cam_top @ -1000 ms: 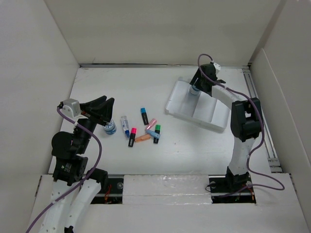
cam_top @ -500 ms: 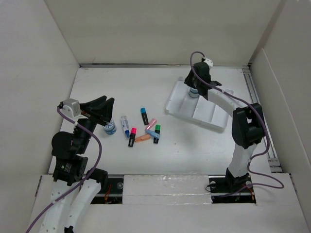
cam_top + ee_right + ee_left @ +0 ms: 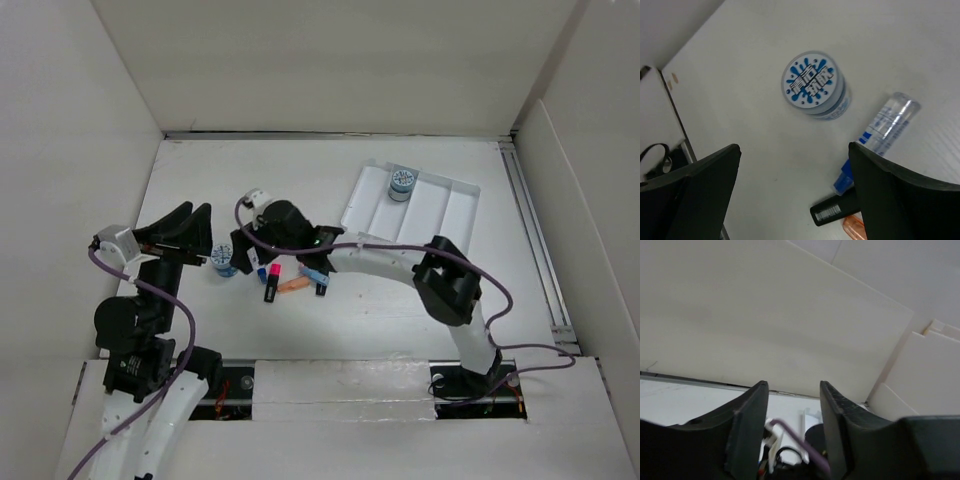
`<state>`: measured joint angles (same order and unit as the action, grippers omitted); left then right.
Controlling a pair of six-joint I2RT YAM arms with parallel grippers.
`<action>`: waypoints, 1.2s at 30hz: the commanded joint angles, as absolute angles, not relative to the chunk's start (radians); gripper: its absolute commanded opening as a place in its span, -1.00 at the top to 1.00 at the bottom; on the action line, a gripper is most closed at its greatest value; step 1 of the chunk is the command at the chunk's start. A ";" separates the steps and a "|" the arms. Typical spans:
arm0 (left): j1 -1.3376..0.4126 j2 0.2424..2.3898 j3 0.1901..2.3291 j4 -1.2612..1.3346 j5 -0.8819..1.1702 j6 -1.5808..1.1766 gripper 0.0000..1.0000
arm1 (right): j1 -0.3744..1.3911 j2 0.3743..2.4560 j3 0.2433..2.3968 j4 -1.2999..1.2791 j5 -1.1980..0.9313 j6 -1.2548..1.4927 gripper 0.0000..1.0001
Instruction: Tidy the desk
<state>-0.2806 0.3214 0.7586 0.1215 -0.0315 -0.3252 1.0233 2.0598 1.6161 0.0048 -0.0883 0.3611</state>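
your right gripper (image 3: 794, 146) hangs wide open, empty, over the bench (image 3: 765, 45) above a round tub (image 3: 812, 85); its blue splash label's unreadable. left gripper (image 3: 794, 385) slightly parted, empty.

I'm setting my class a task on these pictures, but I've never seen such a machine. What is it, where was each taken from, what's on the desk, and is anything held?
Two robot arms with two-finger grippers stand at a white desk. One picture looks down from above; the other two come from cameras on the arms' wrists. On the desk lie markers, a round tub and a tray holding a second tub. The right gripper hangs open by the round tub; the left gripper is open too. Nothing is held.
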 commanded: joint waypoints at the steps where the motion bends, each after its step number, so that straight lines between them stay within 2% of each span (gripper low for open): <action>1: -0.282 0.295 0.753 0.146 -0.130 -0.351 0.15 | 1.077 2.146 1.751 -0.070 -0.011 0.235 -0.90; 5: -0.282 0.281 0.758 0.130 -0.187 -0.359 0.07 | 1.098 2.233 1.840 -0.104 0.041 0.221 -0.94; 13: -0.282 0.262 0.756 0.130 -0.181 -0.356 0.06 | 1.098 2.465 2.169 -0.206 0.164 0.229 -0.94; 16: -0.282 0.265 0.759 0.138 -0.158 -0.356 0.06 | 1.108 2.531 2.226 -0.186 0.192 0.233 -0.88; 19: -0.282 0.268 0.755 0.135 -0.155 -0.353 0.06 | 1.117 2.542 2.252 -0.140 0.209 0.262 -0.46; 20: -0.282 0.271 0.759 0.132 -0.153 -0.353 0.06 | 1.117 2.518 2.237 -0.106 0.198 0.287 -0.15; 23: -0.282 0.268 0.756 0.140 -0.144 -0.351 0.06 | 1.117 2.445 2.180 -0.048 0.183 0.345 0.13; 30: -0.282 0.287 0.752 0.150 -0.111 -0.348 0.04 | 0.990 1.972 1.685 0.358 0.088 0.521 0.20; 31: -0.282 0.294 0.750 0.152 -0.103 -0.347 0.03 | 0.929 1.879 1.576 0.379 0.057 0.555 0.20; 36: -0.282 0.374 0.773 0.155 0.047 -0.339 0.01 | 0.738 1.701 1.366 0.333 0.049 0.600 0.20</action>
<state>-0.2806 0.3218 0.7586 0.1081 -0.0601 -0.3492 0.8474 1.7939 1.4380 0.2058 0.0425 0.5304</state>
